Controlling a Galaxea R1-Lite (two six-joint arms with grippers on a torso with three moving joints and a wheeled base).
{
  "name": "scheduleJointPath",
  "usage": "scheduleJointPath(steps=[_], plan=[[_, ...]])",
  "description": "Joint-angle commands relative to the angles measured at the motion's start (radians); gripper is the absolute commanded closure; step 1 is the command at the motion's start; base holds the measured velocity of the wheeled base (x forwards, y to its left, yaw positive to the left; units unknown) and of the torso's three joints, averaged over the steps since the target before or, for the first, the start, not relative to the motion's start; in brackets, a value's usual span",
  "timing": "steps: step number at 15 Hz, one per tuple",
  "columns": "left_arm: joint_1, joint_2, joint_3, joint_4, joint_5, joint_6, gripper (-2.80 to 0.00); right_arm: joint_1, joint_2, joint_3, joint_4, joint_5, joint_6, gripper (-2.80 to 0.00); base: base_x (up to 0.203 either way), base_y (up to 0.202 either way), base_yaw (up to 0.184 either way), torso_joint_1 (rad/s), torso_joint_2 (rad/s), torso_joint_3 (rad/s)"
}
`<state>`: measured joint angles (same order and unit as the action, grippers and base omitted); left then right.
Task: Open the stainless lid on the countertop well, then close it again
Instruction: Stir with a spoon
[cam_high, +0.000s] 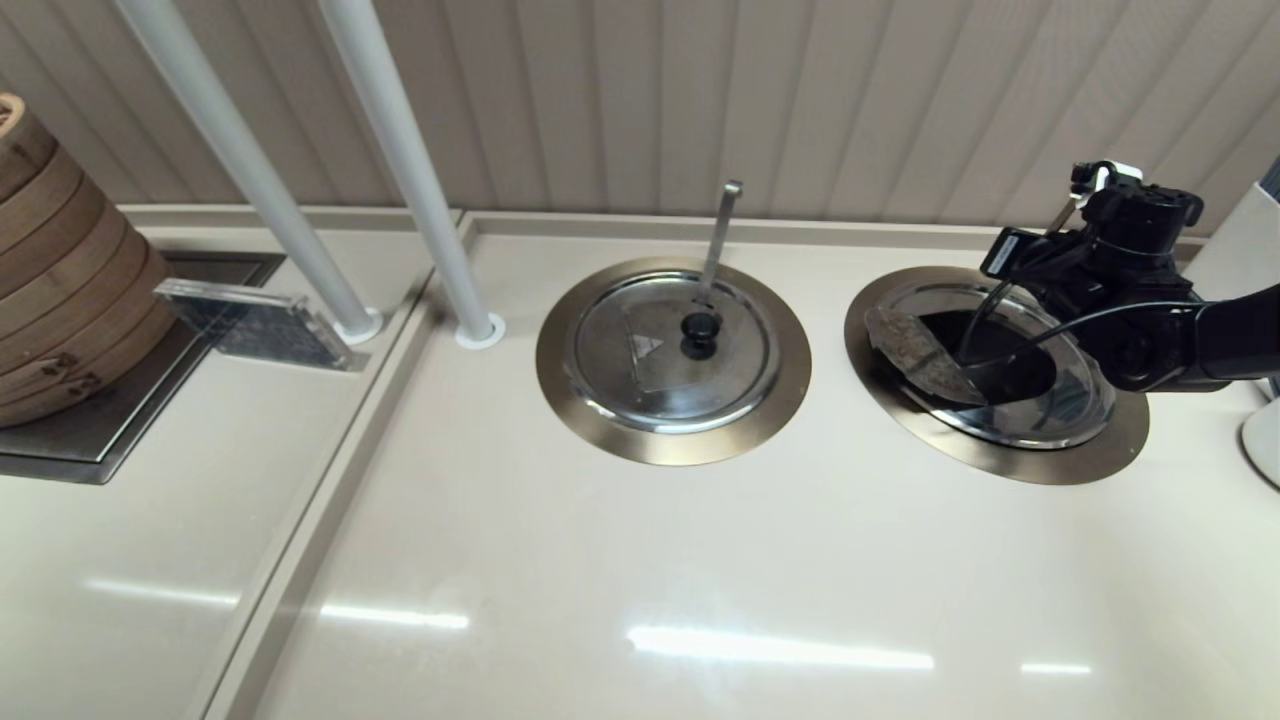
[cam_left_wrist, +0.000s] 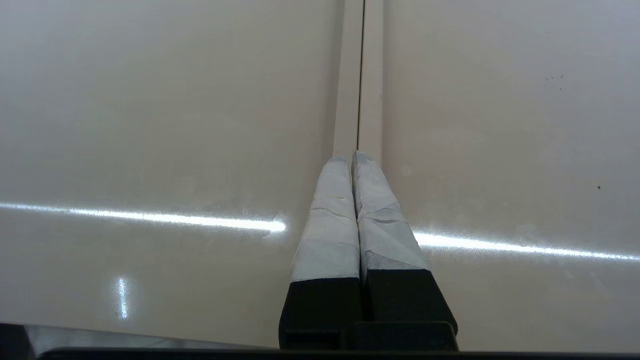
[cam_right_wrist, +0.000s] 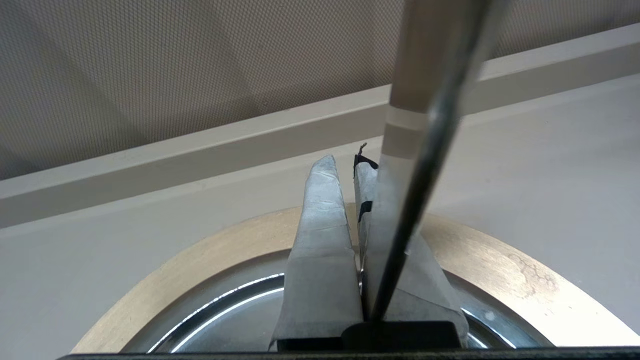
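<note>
Beige glossy tabletop (cam_high: 620, 580) reflecting streaks of overhead light, divided by a raised seam (cam_high: 330, 500). Ribbed beige wall panelling (cam_high: 800, 100) behind. Two white poles (cam_high: 400, 160) rise from the surface; stacked bamboo steamers (cam_high: 60, 270) stand at far left.

Two round lids (cam_high: 668, 352) (cam_high: 1000, 385). Two metal rings (cam_high: 600, 425) (cam_high: 1050, 462), two white poles (cam_high: 240, 160) (cam_high: 400, 150). One stack of bamboo baskets (cam_high: 60, 270).

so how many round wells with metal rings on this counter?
2. One near the counter's middle, under the lid with the triangle sticker. The other, the countertop well, to its right, under the stainless lid, with the right gripper over it. More could lie out of view.
</note>
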<state>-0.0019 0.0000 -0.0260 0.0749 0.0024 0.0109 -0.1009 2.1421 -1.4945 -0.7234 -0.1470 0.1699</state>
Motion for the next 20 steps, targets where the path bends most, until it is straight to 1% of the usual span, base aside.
scheduleJointPath(steps=[1,3,6,10,11,13,15,18,20], plan=[[0.0,0.0,0.0,0.0,0.001,0.0,0.0,0.003,-0.07,0.066,-0.009,-0.001,0.005,0.0,0.0,0.0,0.0,0.0,0.0,0.0],[0.0,0.0,0.0,0.0,0.001,0.0,0.0,0.006,-0.149,0.168,-0.04,-0.001,0.013,0.0,0.0,0.0,0.0,0.0,0.0,0.0],[0.0,0.0,0.0,0.0,0.001,0.0,0.0,0.006,-0.246,0.268,-0.082,0.001,0.009,0.0,0.0,0.0,0.0,0.0,0.0,0.0],[0.0,0.0,0.0,0.0,0.001,0.0,0.0,0.006,-0.335,0.325,-0.114,0.005,-0.01,0.0,0.0,0.0,0.0,0.0,0.0,0.0],[0.0,0.0,0.0,0.0,0.001,0.0,0.0,0.006,-0.353,0.327,-0.116,0.01,-0.037,0.0,0.0,0.0,0.0,0.0,0.0,0.0],[0.0,0.0,0.0,0.0,0.001,0.0,0.0,0.007,-0.394,0.338,-0.111,0.046,-0.149,0.0,0.0,0.0,0.0,0.0,0.0,0.0],[0.0,0.0,0.0,0.0,0.001,0.0,0.0,0.028,-0.438,0.387,-0.097,0.082,-0.219,0.0,0.0,0.0,0.0,0.0,0.0,0.0],[0.0,0.0,0.0,0.0,0.001,0.0,0.0,0.072,-0.427,0.45,-0.115,0.116,-0.199,0.0,0.0,0.0,0.0,0.0,0.0,0.0],[0.0,0.0,0.0,0.0,0.001,0.0,0.0,0.115,-0.415,0.46,-0.15,0.131,-0.135,0.0,0.0,0.0,0.0,0.0,0.0,0.0]])
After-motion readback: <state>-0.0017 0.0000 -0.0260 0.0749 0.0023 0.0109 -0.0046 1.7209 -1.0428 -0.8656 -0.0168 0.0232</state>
